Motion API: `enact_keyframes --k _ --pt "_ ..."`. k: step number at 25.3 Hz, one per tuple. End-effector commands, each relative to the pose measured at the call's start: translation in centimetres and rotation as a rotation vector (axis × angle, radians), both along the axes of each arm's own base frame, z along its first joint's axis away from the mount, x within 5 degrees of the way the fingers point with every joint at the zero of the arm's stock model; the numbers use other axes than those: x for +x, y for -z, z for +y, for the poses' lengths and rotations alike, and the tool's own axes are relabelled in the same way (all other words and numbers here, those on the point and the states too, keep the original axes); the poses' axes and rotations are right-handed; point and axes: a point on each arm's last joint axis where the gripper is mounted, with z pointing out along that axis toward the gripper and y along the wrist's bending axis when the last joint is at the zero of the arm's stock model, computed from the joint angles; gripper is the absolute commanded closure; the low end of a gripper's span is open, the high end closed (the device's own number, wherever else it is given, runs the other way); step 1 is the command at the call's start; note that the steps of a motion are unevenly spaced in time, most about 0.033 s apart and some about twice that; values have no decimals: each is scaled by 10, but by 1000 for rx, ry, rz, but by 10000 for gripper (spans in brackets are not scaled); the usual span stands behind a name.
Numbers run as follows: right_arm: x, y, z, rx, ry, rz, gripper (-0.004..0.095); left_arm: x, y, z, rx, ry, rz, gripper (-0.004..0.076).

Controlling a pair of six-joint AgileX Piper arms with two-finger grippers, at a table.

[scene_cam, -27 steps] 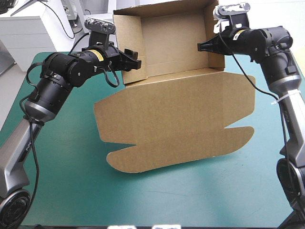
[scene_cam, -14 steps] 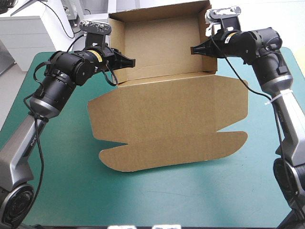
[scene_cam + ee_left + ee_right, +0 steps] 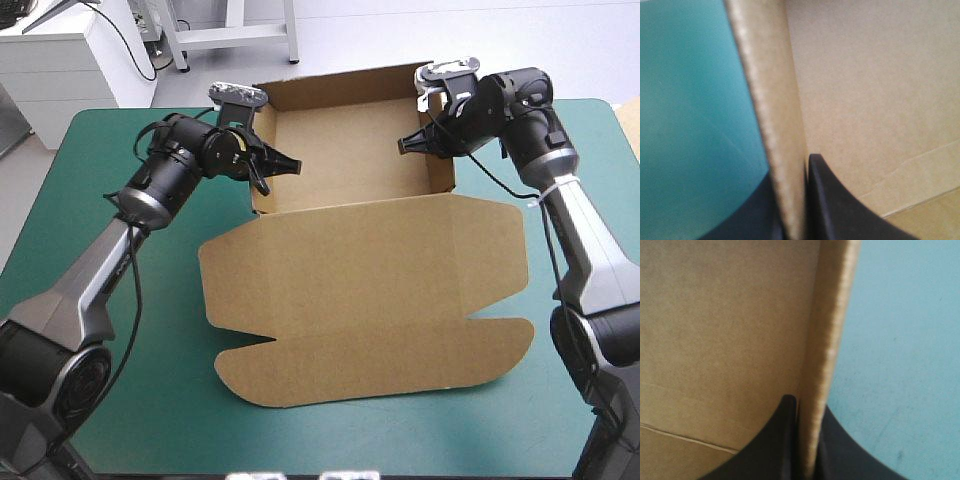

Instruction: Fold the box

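The left gripper and the right gripper each pinch a side wall of the brown box, black fingers all but closed on the board. The box is held in the air as an open tray over the far part of the teal-green table, its lid open on the near side.

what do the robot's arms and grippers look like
Both arms have silver-grey lower links and glossy black, rounded upper segments. The left gripper and right gripper have black, fin-shaped fingers. A yellow band rings the left wrist; a white tie wraps the right arm.
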Motion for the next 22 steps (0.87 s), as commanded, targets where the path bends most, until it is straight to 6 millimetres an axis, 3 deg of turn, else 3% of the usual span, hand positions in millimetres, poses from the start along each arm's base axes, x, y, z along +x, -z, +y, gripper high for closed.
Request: enact_keyframes --k 1,4,10,16,20,21,22 --pt "1 2 8 3 -80 14 923 3 -2 -9 41 84 -39 729" --pt "15 32 11 -22 -82 117 923 13 25 -14 101 106 47 729" --pt "33 71 19 -5 -88 218 924 24 62 -17 183 141 161 729" --pt "41 90 21 -16 -85 251 924 30 75 -20 211 167 171 729" --pt "42 91 21 -21 -84 255 923 31 78 -21 218 178 172 717" --pt "42 91 20 -33 -95 254 923 31 78 -21 220 180 174 677" --pt "41 91 20 -34 -95 259 910 30 76 -20 220 180 175 584"
